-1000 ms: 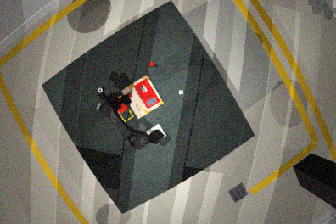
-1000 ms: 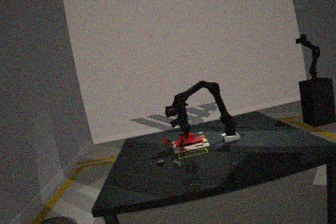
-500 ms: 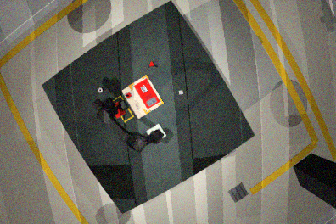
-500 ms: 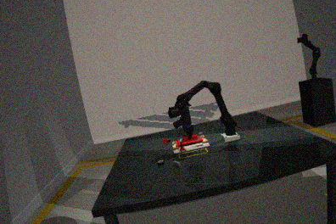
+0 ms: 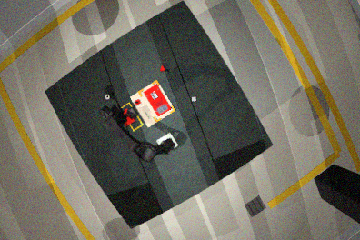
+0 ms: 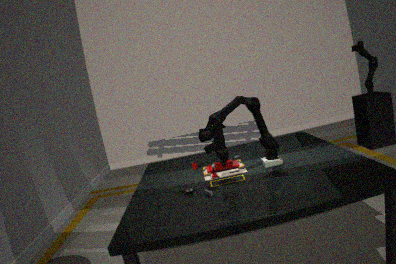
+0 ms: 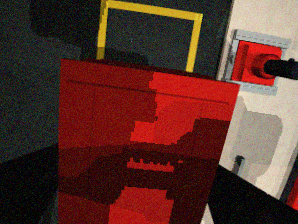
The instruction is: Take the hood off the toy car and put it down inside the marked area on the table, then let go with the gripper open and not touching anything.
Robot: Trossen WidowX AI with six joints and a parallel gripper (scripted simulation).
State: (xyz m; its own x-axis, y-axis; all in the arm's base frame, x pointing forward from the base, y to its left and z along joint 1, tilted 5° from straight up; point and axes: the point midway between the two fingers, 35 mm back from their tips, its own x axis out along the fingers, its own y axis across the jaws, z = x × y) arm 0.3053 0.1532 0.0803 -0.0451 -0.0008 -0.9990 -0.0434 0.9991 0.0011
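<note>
Gripper [image 5: 127, 118]: clamped on the red hood [image 7: 142, 145], fingers held wide by it.
Hood: held above the yellow-outlined marked area [image 7: 150, 37], overlapping its near edge.
Toy car [image 5: 155, 102]: just right of the outline.
Table [image 5: 227, 119]: dark surface all round.

A robot test bay: yellow floor lines [image 5: 295, 55] ring the dark tabletop [image 6: 280, 191]; a second arm [image 6: 367, 66] stands on a pedestal.
</note>
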